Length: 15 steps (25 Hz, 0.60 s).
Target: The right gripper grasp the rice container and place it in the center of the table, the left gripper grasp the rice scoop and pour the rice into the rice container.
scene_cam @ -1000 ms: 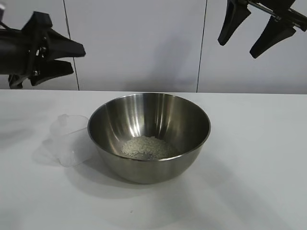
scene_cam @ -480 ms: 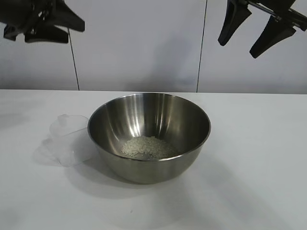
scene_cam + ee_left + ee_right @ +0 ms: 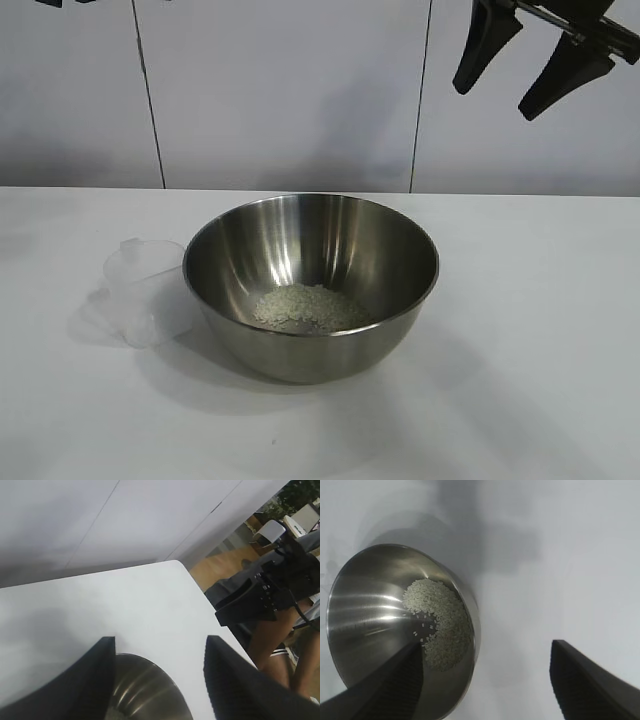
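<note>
Right claw (image 3: 520,65) open, high above unlabelled rice container (image 3: 311,285) with rice (image 3: 305,307).

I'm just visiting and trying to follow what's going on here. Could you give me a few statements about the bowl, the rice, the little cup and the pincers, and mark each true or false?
1. The rice lies inside the steel bowl. True.
2. The plastic cup stands full of rice. False: it lies tipped on the table beside the bowl, with no rice visible in it.
3. The right pincer is gripping the bowl's rim. False: it hangs above the bowl, open and empty.
4. The left pincer is open and holds nothing. True.
5. The bowl is upside down. False: it sits upright.
</note>
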Each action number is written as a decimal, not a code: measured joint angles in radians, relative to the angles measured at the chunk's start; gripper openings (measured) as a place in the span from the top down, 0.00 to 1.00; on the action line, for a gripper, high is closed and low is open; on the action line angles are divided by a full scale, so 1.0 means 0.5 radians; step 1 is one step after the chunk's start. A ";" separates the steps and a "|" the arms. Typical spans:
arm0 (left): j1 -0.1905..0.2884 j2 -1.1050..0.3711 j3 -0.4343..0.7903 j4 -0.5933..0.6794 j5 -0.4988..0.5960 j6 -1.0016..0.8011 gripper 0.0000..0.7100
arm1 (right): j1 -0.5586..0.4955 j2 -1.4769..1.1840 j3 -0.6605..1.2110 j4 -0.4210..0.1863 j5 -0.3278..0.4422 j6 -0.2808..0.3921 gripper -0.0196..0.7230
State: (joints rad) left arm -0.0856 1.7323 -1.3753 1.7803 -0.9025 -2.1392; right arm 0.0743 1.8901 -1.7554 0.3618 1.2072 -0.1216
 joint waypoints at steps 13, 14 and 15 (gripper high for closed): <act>0.000 0.002 0.283 -1.170 1.095 -0.686 0.46 | 0.000 0.000 0.000 0.011 -0.002 -0.004 0.31; 0.002 0.002 0.339 -1.300 1.151 -0.707 0.46 | 0.000 0.000 0.000 0.011 -0.004 -0.004 0.31; 0.006 0.002 0.408 -1.458 1.182 -0.723 0.46 | 0.000 0.000 0.000 0.011 -0.005 -0.004 0.31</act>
State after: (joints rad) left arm -0.0824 1.7331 -1.1714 1.0511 -0.3115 -2.5009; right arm 0.0743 1.8901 -1.7554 0.3671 1.2045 -0.1236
